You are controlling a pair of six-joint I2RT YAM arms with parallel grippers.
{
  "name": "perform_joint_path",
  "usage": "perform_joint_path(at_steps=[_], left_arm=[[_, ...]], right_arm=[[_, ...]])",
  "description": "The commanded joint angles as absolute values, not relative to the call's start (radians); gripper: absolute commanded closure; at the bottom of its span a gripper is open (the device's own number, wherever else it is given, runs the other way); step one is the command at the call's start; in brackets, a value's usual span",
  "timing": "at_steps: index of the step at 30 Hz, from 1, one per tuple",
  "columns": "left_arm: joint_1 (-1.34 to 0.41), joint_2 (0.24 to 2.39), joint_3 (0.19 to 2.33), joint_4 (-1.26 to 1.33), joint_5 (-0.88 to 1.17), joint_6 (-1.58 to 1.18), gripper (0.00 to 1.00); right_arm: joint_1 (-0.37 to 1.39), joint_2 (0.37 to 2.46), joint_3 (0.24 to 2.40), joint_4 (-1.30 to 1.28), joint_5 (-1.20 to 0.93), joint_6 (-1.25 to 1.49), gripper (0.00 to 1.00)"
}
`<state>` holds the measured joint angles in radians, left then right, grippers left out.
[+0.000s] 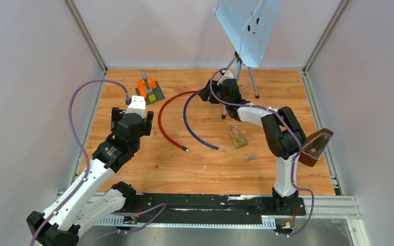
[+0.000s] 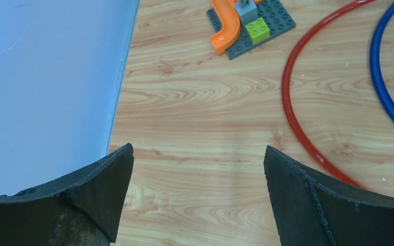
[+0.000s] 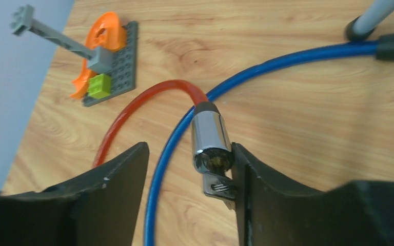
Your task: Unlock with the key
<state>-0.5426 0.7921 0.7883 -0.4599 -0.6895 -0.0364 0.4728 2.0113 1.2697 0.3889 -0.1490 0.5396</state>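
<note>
**benchbot_dan:** Where were the padlock and key in that shot, and what were the arms doing?

**yam_tinkerer:** The padlock (image 1: pixel 238 137) lay flat on the wooden table (image 1: pixel 184 169), right of centre, just to the left of the right arm's elbow. The key (image 1: pixel 251 156) lay loose on the wood just beside it, on the near side, not touching it. Nothing was gripping either one.

**benchbot_dan:** And the grippers?

**yam_tinkerer:** The right gripper (image 3: pixel 189 151) was reached out to the far side, well apart from the padlock. Its fingers were spread. The chrome end (image 3: pixel 211 138) of the red cable (image 1: pixel 164 120) sat between them, right up against the inner face of one finger, with a clear gap to the other. So it wasn't clamped on it. The blue cable (image 1: pixel 192 125) lay on the table below. A small metal bit (image 3: pixel 219 187) stuck out of the chrome end, but I couldn't tell what it was.

**benchbot_dan:** Left one?

**yam_tinkerer:** The left gripper (image 2: pixel 199 154) was over bare wood on the left side, fingers wide apart with nothing between them. The toy brick plate (image 2: pixel 251 25) was further out ahead of it, and the red cable curved past to its right.
</note>
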Motion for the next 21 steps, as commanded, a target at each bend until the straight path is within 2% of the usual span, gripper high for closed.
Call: perform_joint_path(at_steps=[1,5,11,13,21], left_arm=[[-0.538,0.775,0.799,-0.411,-0.775,-0.066,0.00],[-0.538,0.775,0.788,-0.392,-0.810,-0.072,0.00],[-0.534,0.778,0.776,-0.372,-0.840,-0.071,0.00],[-0.533,0.780,0.775,-0.370,-0.846,-0.075,0.00],[-0.522,0.774,0.771,-0.362,-0.846,-0.114,0.00]], right_arm=[[0.495,1.960,1.345,0.357,-0.039,0.380,0.37],[0.539,1.854,1.336,0.303,-0.011,0.297,0.33],[0.603,1.699,1.294,0.160,0.044,0.222,0.16],[0.621,1.637,1.247,0.133,0.089,0.203,0.07],[0.636,1.318,1.030,-0.110,0.201,0.257,0.05]])
